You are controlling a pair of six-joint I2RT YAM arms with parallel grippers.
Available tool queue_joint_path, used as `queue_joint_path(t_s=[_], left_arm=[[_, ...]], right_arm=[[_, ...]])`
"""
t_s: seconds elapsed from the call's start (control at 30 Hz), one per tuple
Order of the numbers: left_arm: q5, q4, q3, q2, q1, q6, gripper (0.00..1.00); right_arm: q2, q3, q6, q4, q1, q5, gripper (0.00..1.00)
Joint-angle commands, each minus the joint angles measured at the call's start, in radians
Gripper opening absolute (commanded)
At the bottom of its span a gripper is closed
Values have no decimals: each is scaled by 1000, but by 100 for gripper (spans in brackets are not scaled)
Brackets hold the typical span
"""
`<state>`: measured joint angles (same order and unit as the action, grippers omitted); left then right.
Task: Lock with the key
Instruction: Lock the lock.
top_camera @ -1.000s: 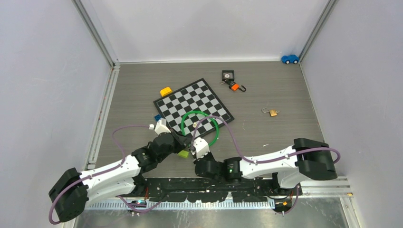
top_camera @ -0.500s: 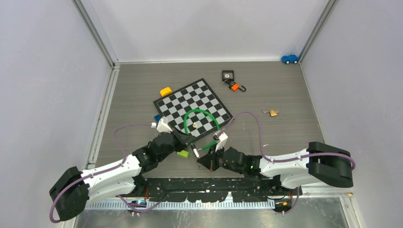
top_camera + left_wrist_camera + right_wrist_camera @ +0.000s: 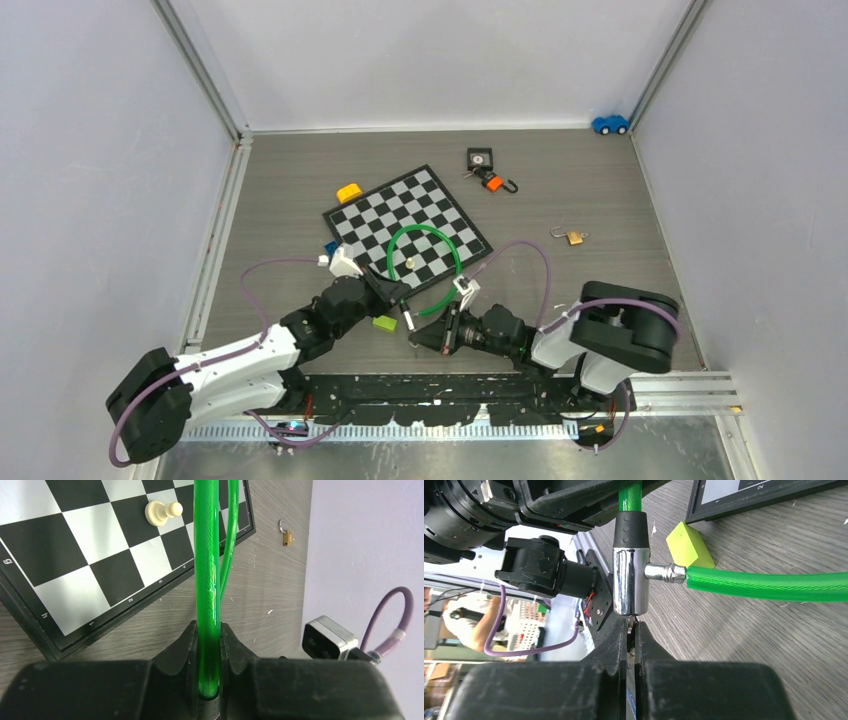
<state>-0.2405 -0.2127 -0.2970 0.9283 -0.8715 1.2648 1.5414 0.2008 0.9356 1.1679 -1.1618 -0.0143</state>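
Observation:
A green cable lock loops over the chessboard. Its silver lock barrel hangs just above the table, and the cable's steel end is plugged into the barrel's side. My left gripper is shut on the green cable right above the barrel's black collar. My right gripper is shut on the thin metal key, whose tip sits in the barrel's lower end. In the top view the two grippers meet at the barrel, the left gripper above and the right gripper below.
A lime block lies beside the barrel. A white pawn stands on the board. A small brass padlock, an orange carabiner, a black box, a yellow block and a blue toy car lie farther off.
My right arm has drawn its elbow in toward the left and turned its wrist, dropping its gripper to the barrel's lower end. The left arm has barely moved.

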Motion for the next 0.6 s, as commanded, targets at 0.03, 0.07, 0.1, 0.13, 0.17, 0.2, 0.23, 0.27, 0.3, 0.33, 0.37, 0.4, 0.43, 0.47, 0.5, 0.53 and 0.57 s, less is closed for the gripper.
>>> queue_joint_path(t_s=[0.03,0.07,0.1,0.13,0.17,0.2,0.23,0.27,0.3,0.33,0.37,0.4,0.43,0.47,0.5,0.53,0.57], left_arm=[[38,-89,-1,-11,-4,-2,0],[38,-89,0,-13,-4,-2,0],[38,-91,1,-15,-4,-2,0],[38,-91,1,-16,-4,-3,0],[39,-93,2,-17,-4,-3,0],[40,-96,4,-19,-4,-4,0],[40,-101,6,-19,-4,-4,0],[41,-107,9,-19,-4,-3,0],[41,-117,12,-20,-4,-2,0],[42,-127,16,-19,-4,-1,0],[43,-134,18,-18,-4,0,0],[43,-136,18,-17,-4,-1,0],[43,-137,18,-17,-4,-1,0],[43,-138,18,-17,-4,-1,0],[42,-139,18,-17,-4,-1,0],[41,-139,18,-16,-4,-1,0],[41,-139,18,-16,-4,-1,0]], right_arm=[[139,40,137,270,39,-106,0],[149,52,138,270,39,-117,0],[153,58,140,269,39,-119,0],[153,61,138,269,39,-117,0],[148,61,135,270,39,-112,0],[142,57,129,270,39,-104,0],[134,54,124,270,39,-99,0],[130,50,121,270,40,-98,2],[126,49,118,270,40,-99,4],[126,48,116,271,40,-103,10],[126,49,114,270,40,-106,18],[128,48,114,270,40,-108,28],[130,48,112,270,40,-109,37],[131,44,112,270,40,-107,46],[131,41,110,270,40,-102,50],[128,38,106,270,40,-99,55],[124,32,103,270,40,-97,65]])
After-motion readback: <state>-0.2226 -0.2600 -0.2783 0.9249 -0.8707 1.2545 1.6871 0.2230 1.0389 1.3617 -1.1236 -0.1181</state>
